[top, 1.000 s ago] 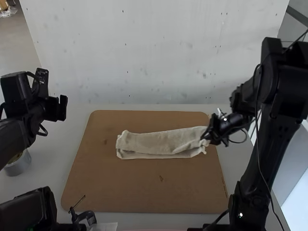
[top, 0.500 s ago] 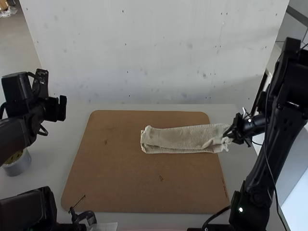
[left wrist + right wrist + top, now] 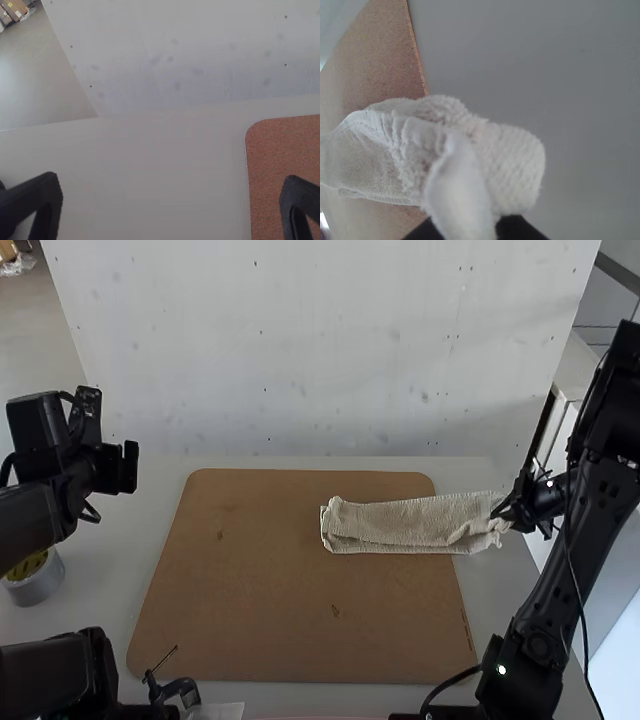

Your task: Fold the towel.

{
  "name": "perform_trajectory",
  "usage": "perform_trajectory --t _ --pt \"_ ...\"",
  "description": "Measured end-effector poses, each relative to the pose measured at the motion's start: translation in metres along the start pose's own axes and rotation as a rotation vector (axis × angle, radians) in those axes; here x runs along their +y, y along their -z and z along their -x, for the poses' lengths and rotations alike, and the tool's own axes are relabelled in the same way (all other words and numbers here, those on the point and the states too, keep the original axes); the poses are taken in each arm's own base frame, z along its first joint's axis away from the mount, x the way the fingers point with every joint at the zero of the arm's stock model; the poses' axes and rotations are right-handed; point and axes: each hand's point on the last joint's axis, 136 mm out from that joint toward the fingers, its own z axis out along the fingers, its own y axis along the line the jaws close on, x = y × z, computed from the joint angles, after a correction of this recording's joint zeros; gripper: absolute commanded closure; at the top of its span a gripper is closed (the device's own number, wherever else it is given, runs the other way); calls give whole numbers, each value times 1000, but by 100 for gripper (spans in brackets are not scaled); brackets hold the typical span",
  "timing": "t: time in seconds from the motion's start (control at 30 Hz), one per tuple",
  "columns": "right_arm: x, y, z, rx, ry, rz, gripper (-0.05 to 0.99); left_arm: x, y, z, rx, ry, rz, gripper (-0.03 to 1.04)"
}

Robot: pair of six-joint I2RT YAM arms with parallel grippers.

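The beige towel lies as a long folded strip across the right part of the brown board and past its right edge. My right gripper is shut on the strip's right end. In the right wrist view the towel is bunched where the right gripper pinches it. My left gripper stands off the board's left side, away from the towel; in the left wrist view the left gripper is open, nothing between its fingers.
The brown board lies flat on the pale table. A roll of tape sits at the table's left, under the left arm. A dark device with a thin rod is at the near left edge.
My right gripper has moved right, dragging the towel along with it over the board's right edge. The left arm has stayed almost still.
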Motion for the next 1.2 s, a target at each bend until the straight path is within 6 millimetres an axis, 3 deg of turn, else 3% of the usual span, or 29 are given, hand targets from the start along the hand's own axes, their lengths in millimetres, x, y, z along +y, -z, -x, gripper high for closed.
perform_trajectory --t 0.13,0.2,0.33,0.5,0.7,0.93,1.2 --pt "33 3 -6 28 36 32 91 0 0 0 0 0 0 4" --pt "71 13 -2 4 118 53 91 0 0 0 0 0 0 4" --pt "120 19 -7 -11 210 88 91 0 0 0 0 0 -1 4" --pt "160 -11 -35 57 277 135 91 0 0 0 -1 7 -2 4" --pt "199 -61 -75 158 330 177 91 -7 0 -13 22 17 -24 4" --pt "239 -89 -93 192 375 206 91 -1 1 -15 22 30 -21 4" --pt "234 -135 -109 279 327 178 91 1 2 -16 18 42 -29 4"
